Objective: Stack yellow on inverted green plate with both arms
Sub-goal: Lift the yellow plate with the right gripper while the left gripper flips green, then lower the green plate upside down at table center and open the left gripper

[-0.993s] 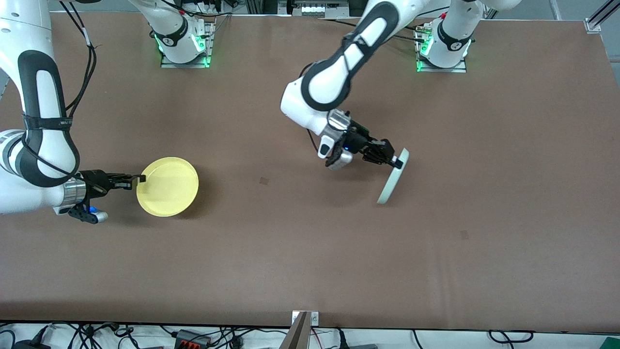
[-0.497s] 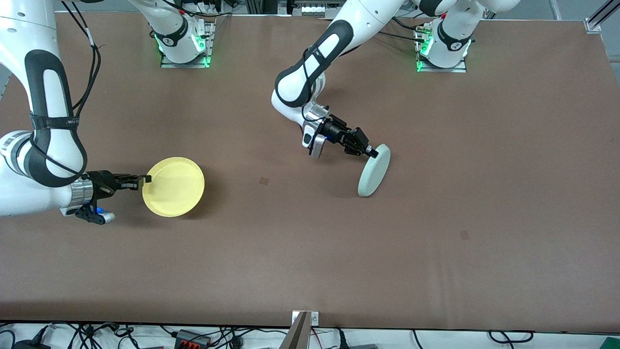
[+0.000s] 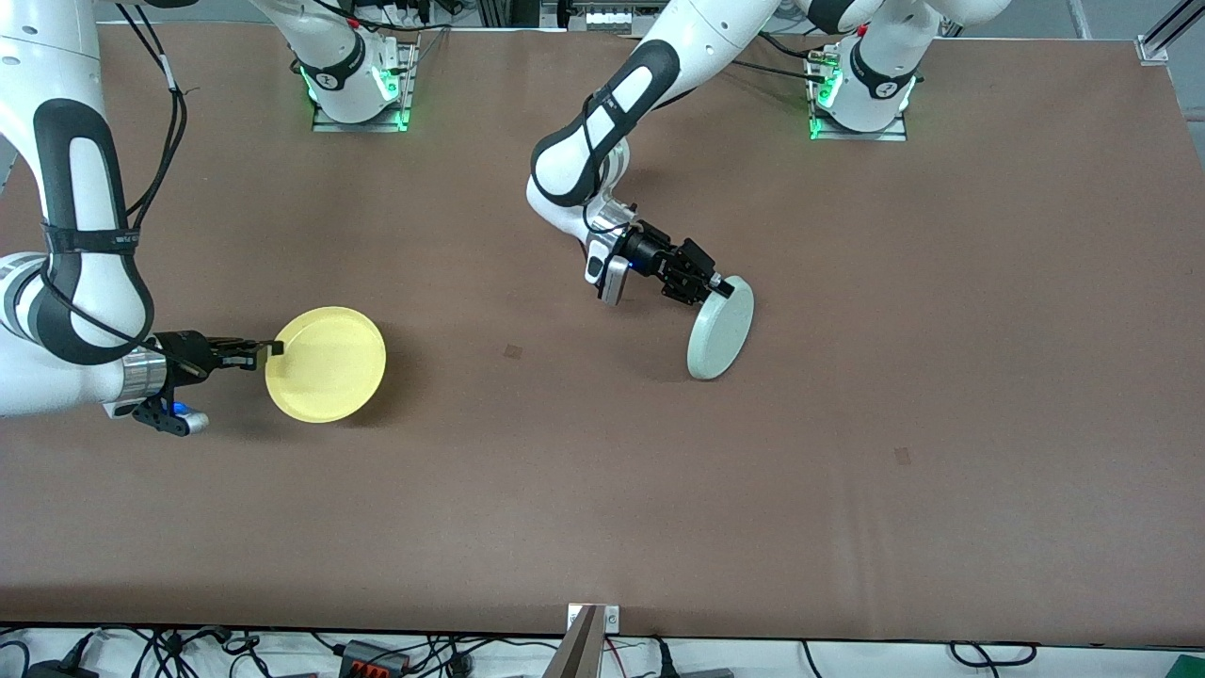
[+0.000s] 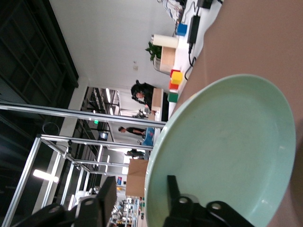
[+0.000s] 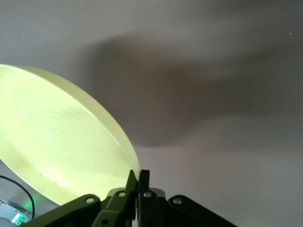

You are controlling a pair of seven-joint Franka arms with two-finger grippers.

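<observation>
While the yellow plate [image 3: 326, 363] looks plain and shallow with a low rim, it's held up off the tabletop [image 3: 602, 490] by the right gripper [image 3: 273, 348], which is pinched tight on its rim toward the right arm's end; in the right wrist view the same yellow plate [image 5: 57, 151] sits tilted with its shadow on the brown surface underneath. Over mid-tabletop, the green plate [image 3: 721, 329] is super pale mint, almost white, tipped steeply with one edge down by the tabletop and its top edge right at the left gripper [image 3: 720, 287]. From the left wrist view the left gripper's fingers [image 4: 173, 189] stand spread apart around the rim of the green plate [image 4: 227, 151], loosened rather than clamping. Both plates are well apart, with lots of bare brown tabletop all around them.
</observation>
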